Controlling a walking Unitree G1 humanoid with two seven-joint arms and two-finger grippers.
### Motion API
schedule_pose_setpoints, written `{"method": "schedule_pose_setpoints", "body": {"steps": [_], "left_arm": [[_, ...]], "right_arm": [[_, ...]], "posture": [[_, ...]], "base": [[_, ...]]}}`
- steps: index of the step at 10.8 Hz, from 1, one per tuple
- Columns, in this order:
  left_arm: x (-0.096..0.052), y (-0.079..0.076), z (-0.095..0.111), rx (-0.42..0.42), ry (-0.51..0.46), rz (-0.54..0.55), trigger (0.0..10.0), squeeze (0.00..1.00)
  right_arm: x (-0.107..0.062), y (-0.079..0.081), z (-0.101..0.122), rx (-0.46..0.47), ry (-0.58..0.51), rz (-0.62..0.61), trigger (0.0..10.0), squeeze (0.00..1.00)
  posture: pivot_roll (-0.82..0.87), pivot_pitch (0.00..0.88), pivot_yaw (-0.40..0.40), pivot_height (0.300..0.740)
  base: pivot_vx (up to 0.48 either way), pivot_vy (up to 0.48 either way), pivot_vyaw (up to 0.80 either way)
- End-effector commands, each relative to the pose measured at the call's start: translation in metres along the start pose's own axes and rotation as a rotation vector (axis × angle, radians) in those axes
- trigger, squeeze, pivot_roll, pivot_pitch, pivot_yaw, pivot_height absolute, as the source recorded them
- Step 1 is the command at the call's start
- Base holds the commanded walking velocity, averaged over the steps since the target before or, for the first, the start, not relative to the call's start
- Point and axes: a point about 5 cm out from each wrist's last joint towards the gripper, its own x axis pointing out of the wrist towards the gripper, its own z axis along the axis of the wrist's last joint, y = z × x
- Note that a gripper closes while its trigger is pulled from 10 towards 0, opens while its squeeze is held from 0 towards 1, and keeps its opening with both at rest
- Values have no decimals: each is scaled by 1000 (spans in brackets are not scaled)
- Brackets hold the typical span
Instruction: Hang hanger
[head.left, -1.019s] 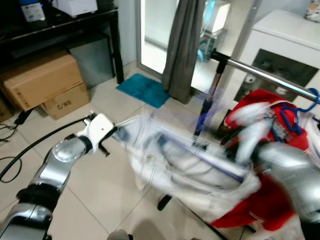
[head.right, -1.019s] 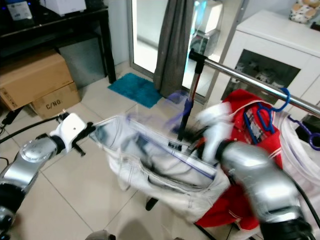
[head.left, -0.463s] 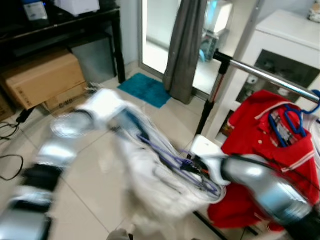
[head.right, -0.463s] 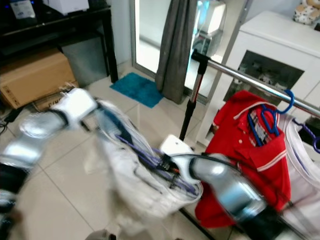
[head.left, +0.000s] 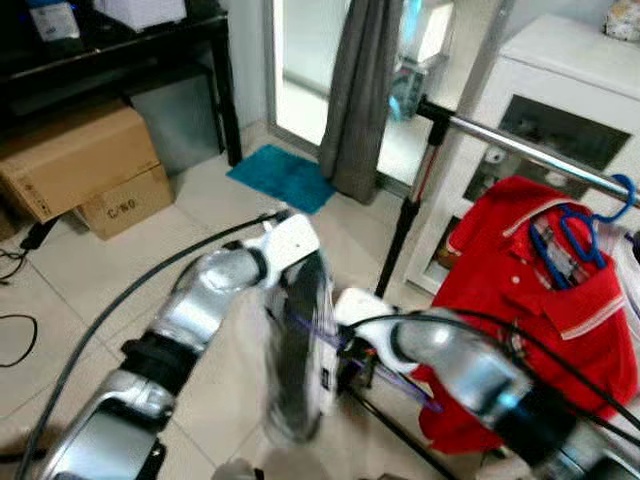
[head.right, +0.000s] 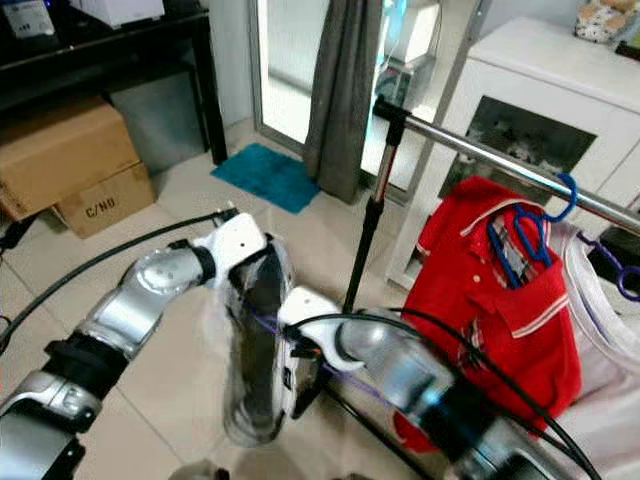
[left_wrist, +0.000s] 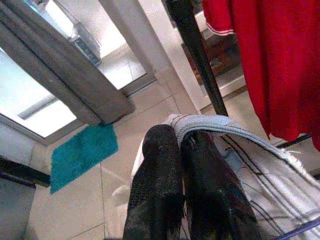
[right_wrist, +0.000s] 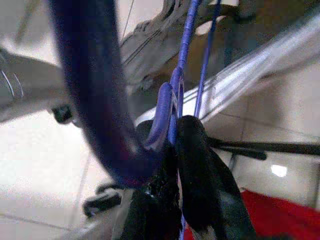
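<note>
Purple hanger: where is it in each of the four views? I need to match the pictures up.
Left eye view: purple hanger, a thin line low in the centre, by the right gripper.
Right eye view: thin line crossing the white garment, low centre.
Left wrist view: a short purple stretch at the garment's far edge.
Right wrist view: thick, close up, clamped in the jaws.
Shared landmark: the red shirt.

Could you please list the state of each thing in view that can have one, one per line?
Left gripper: shut on the white garment's edge.
Right gripper: shut on the purple hanger.
Purple hanger: off the rail, held low.
White garment: bunched, hanging between the two grippers.
Red shirt: hung on a blue hanger.
Blue hanger: hooked over the rail.
Clothes rail: upright.
</note>
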Motion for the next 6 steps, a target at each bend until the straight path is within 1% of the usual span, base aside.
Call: {"method": "schedule_pose_setpoints", "body": {"steps": [1,2,3,4,5,6], "left_arm": [[3,8,18,53,-49,20,0,0],[2,11,13,60,-25,32,0,0],[-7,17,1,66,16,50,0,0],[-27,25,-28,59,115,74,0,0],[-45,31,-53,29,196,106,0,0],[-50,33,-59,15,213,116,0,0]], "right_arm": [[-1,0,5,-68,1,35,0,0],[-5,-3,3,-71,6,48,0,0],[-16,-9,-7,-52,21,37,0,0],[-41,-16,-25,0,19,11,0,0],[-66,-19,-39,77,-13,-11,0,0],[-73,-19,-42,99,-26,-19,0,0]], "posture": [[13,0,-48,740],[13,0,-48,740],[20,0,-53,740],[18,0,-46,740],[15,0,-40,740],[15,0,-40,740]], "base": [[0,0,0],[0,0,0],[0,0,0],[0,0,0],[0,0,0],[0,0,0]]}}
